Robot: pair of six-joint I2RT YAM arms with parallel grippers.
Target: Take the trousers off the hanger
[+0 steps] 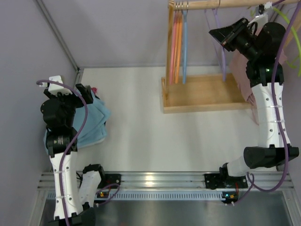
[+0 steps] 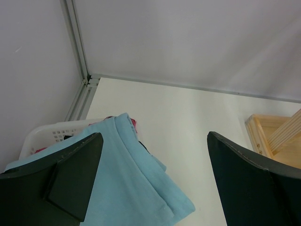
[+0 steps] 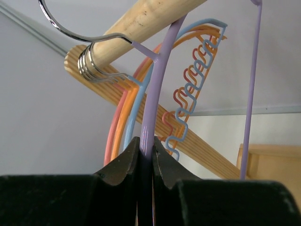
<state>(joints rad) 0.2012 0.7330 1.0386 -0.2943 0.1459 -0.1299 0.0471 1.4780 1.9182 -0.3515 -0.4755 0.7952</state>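
While the purple hanger is pinched btw. the closed jaws of the right gripper, just under the wooden rod, the trousers, a pinkish cloth partly hidden by the arm, seem to be hung apart from it. The left gripper is held wide open above a blue cloth in the white basket.

Count taken as follows.

Robot arms: two, a left arm and a right arm.

Wooden rack: one, far right on the tabletop, carrying one rod.

Hangers on that rod: six can be told apart.
- one pink hanger
- two orange hangers
- one blue hanger
- one purple hanger
- one green hanger, at the right edge

Garments: at least three, one light blue cloth at left, one red cloth under it and one dusty-pink trousers at far right.

Basket: one, white, at left.
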